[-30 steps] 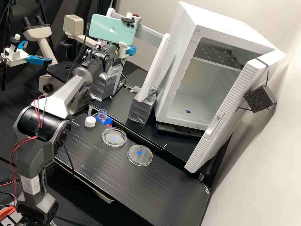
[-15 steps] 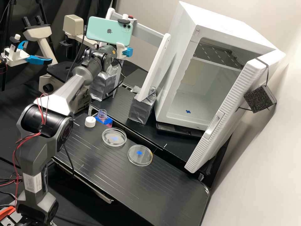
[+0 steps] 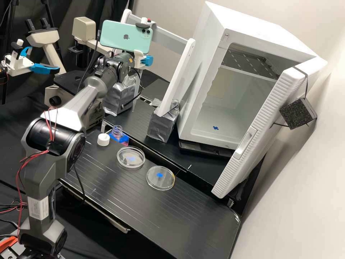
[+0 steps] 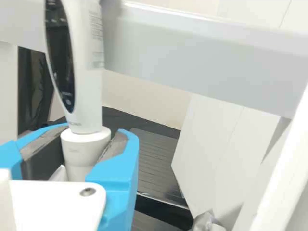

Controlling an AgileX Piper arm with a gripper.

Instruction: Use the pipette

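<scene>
Behind the phone at the back of the bench, my gripper (image 3: 147, 60) shows blue beside the white clamp in the high view. The red-topped head of the pipette (image 3: 149, 21) peeks out above the phone's right end. Seen from the wrist, my gripper (image 4: 85, 151) is shut on the neck of the white pipette (image 4: 86, 96), which stands nearly upright with its dark display to one side. Its lower end is hidden behind the gripper. An uncapped bottle (image 3: 117, 132) with pink liquid sits in a blue holder, the white cap (image 3: 103, 139) beside it.
A grey crossbar (image 4: 192, 62) runs close behind the pipette. The white upright (image 3: 176, 77) stands in a taped block. Two clear dishes (image 3: 130, 165) (image 3: 160, 187) lie on the front bench. The white cabinet (image 3: 201, 72) has its door open at the right.
The arm with the phone and gripper has shifted left and slightly down, then barely moved. The pipette's red-topped head has moved left along with it. The bottle, cap and dishes are unchanged.
</scene>
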